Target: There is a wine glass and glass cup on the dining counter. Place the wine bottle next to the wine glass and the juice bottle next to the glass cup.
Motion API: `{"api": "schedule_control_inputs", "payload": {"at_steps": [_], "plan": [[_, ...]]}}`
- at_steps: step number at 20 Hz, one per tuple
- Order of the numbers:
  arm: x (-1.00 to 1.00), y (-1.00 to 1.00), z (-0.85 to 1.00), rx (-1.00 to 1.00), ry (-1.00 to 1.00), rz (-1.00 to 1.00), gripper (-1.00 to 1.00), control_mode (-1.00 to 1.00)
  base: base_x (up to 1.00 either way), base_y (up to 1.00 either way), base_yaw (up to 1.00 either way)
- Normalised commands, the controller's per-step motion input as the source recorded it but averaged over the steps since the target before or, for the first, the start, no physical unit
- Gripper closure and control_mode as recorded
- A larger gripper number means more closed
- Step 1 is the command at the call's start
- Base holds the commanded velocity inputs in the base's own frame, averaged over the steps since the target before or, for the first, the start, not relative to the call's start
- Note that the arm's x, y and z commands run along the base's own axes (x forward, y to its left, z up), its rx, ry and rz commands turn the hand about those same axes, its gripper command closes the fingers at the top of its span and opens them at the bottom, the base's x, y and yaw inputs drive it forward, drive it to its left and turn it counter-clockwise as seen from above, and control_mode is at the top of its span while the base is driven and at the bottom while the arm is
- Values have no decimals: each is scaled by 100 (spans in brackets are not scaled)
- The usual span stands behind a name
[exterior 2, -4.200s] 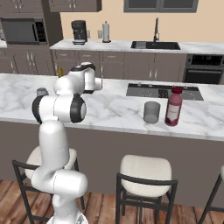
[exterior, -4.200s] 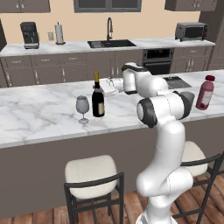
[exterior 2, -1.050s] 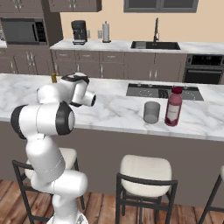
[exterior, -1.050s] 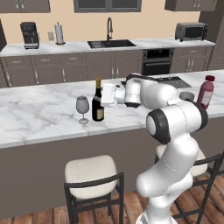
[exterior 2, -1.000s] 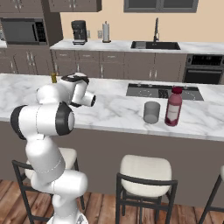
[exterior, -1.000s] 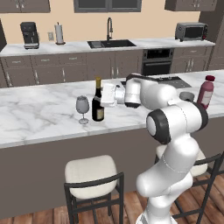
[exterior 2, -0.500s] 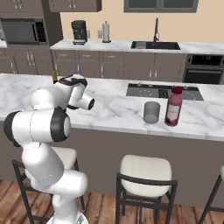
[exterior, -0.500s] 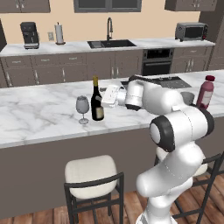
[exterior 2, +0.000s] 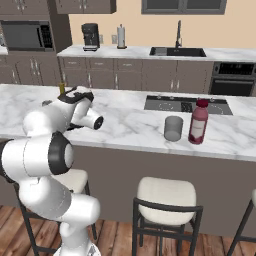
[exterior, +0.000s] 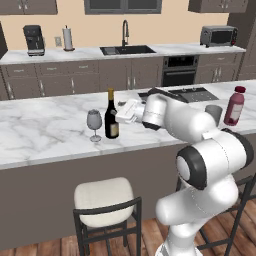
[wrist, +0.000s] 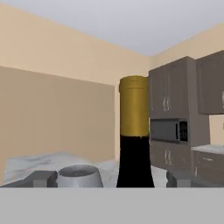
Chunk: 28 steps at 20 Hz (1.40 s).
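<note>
**A:** Item one, the wine bottle (exterior: 111,116). Location?

**B:** Upright on the dining desk (exterior: 45,135), just right of the wine glass (exterior: 94,122) in the left base view, the two close but apart. In the right base view only its gold top (exterior 2: 62,88) clears the arm; the body is hidden. In the hand view the neck and foil (wrist: 133,131) show, the lower body cut off at the bottom edge.

**A:** The wine glass elsewhere?

**B:** In the hand view, only the rim of the bowl (wrist: 79,176), low and left of the bottle; the stem is cut off.

**A:** The tool?

**B:** Tool (exterior: 121,111) at bottle height, just right of the bottle. Released: in the hand view the two finger tips (wrist: 42,178) stand wide on either side of the bottle, holding nothing. In the left base view its fingers are too small to separate, and whether they touch the glass cannot be told.

**A:** Juice bottle and glass cup?

**B:** Juice bottle (exterior 2: 198,121) upright near the desk's right end, glass cup (exterior 2: 173,128) just to its left. In the left base view the cup (exterior: 214,113) is partly hidden behind the arm; the juice bottle (exterior: 233,106) shows whole.
</note>
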Motion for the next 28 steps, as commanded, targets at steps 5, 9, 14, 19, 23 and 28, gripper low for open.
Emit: {"api": "schedule_control_inputs", "payload": {"at_steps": [5, 9, 14, 19, 23, 28], "plan": [[-41, -14, 14, 0, 3, -11, -100, -100, 0, 0, 0], [-41, -17, 29, 0, 9, -8, -100, -100, 0, 0, 0], [-35, -18, 34, -6, 26, -6, -100, -100, 0, 0, 0], [-37, -22, 32, -5, 56, -4, -100, -100, 0, 0, 0], [-74, -29, 4, -6, 12, 0, -100, -100, 0, 0, 0], [-75, -27, 0, -11, 0, -5, -100, -100, 0, 0, 0]]}}
